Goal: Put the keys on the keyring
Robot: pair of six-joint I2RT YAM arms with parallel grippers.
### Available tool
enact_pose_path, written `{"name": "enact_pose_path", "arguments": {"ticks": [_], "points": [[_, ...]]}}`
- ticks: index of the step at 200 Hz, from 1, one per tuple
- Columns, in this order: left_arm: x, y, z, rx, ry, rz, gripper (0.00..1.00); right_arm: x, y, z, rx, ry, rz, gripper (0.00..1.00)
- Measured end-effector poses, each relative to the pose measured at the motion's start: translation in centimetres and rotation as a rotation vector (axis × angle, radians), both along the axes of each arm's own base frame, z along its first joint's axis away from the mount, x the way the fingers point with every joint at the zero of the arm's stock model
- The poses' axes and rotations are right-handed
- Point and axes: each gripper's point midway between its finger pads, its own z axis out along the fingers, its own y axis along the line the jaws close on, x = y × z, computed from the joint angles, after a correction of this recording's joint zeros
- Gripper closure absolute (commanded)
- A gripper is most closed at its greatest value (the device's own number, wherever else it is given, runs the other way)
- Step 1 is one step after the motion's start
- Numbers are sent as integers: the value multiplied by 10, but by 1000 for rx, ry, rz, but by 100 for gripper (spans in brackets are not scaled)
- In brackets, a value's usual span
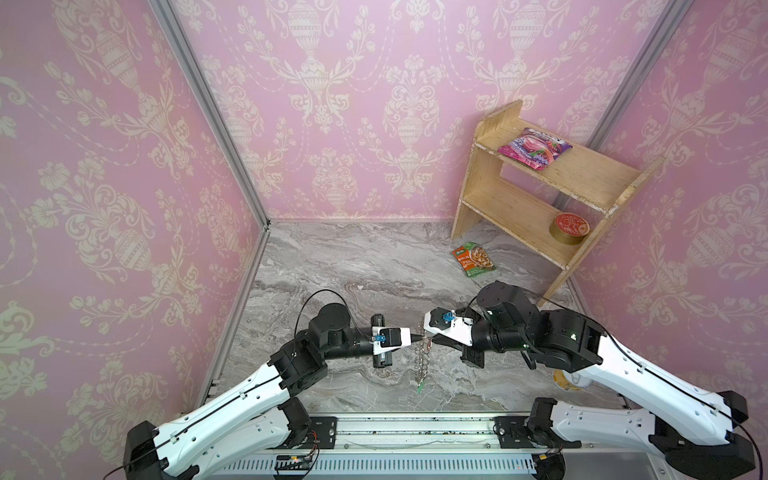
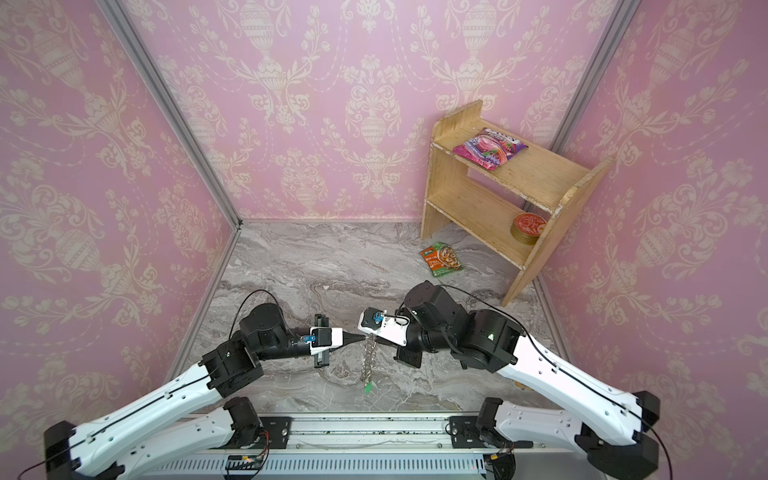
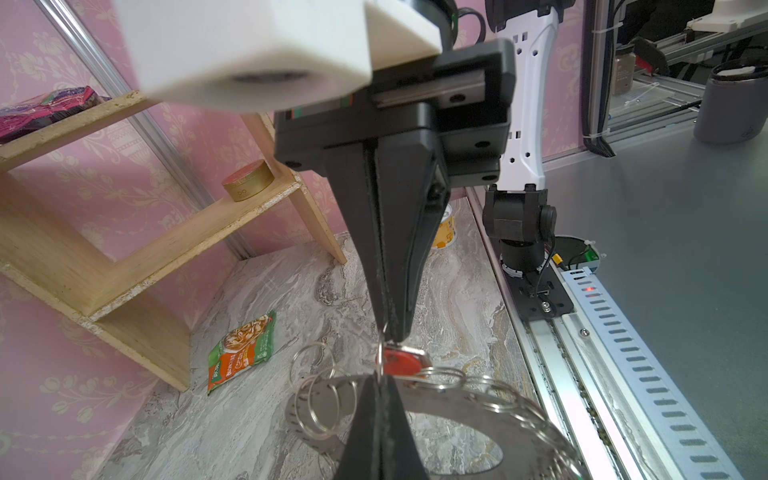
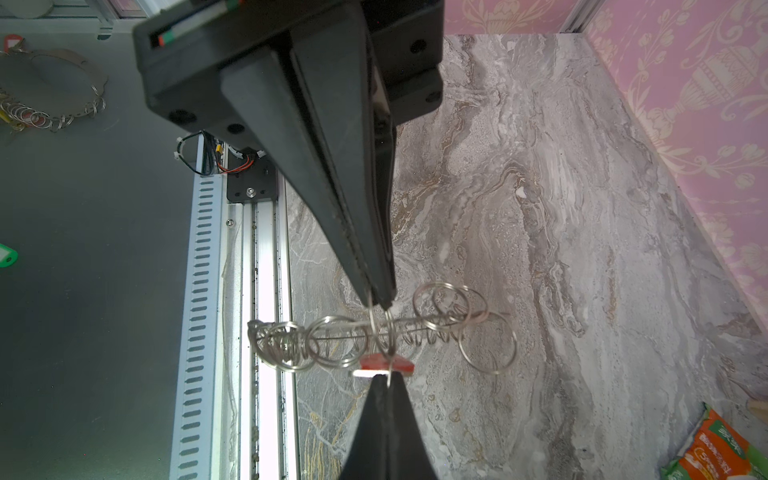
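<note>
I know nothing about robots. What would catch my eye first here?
The black left gripper and right gripper meet tip to tip above the marbled table, both pinched shut on a large flat grey metal ring fringed with wire loops, a small red plastic tag at the pinch. Behind, to the right, a pale wooden two-tier shelf stands before loud pink floral wallpaper.

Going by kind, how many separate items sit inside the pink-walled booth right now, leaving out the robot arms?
Food packets: 2 (purple-pink packet, orange-green packet)
Round containers: 2 (red-lidded gold tin, yellow-white can)
Plastic key tags: 2 (red tag, green tag)
Flat grey metal keyring: 1
Two-tier wooden shelf: 1
Total: 8
</note>
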Motion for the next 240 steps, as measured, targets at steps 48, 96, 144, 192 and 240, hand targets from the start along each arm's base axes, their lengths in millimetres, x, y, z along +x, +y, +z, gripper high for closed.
{"name": "enact_pose_path", "arguments": {"ticks": [48, 96, 144, 192, 240], "points": [[-2, -1, -1, 3, 6, -15, 100, -2, -1, -1, -9, 16, 6, 100], [-4, -1, -2, 3, 9, -26, 100, -4, -1, -2, -12, 26, 13, 100], [-7, -2, -3, 8, 17, -42, 100, -5, 3, -2, -8, 42, 27, 100], [-7, -2, -1, 4, 14, -45, 100, -5, 3, 0, 2, 47, 31, 100], [-6, -4, -2, 23, 15, -48, 100, -5, 1, 1, 4, 52, 28, 100]]}}
